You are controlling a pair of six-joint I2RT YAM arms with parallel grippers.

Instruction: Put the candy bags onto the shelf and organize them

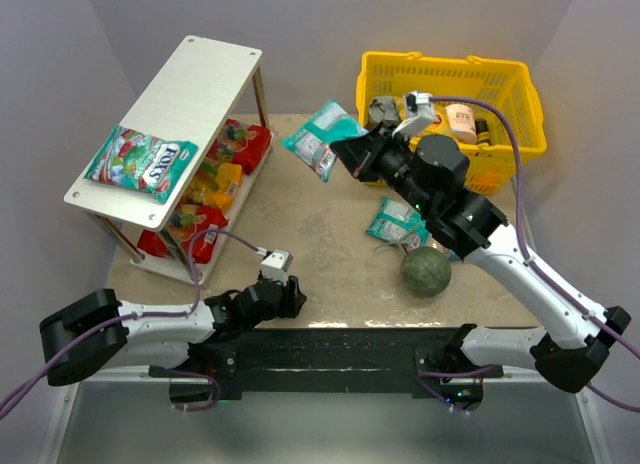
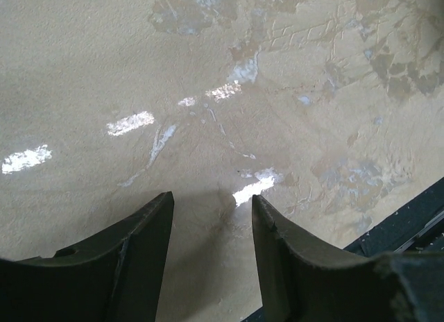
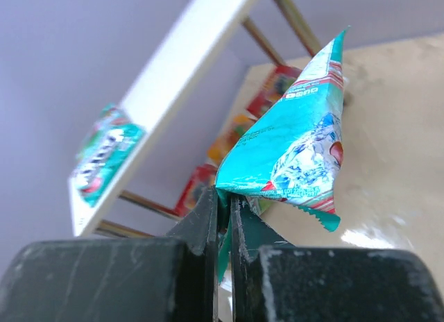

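Teal bag (image 3: 291, 152): edge clamped tight in right jaws, hanging clear at 12 o'clock, apparently bound for shelf (image 1: 205, 79) at 10; left jaws parted, empty, low over counter (image 2: 104, 72) at 7.

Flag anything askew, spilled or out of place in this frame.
The green-white bag lies about square to the shelf edges, at the near end of its top tier. A teal bag lies loose on the table beside the dark green ball. The right hand pinches a second teal bag by its edge only.
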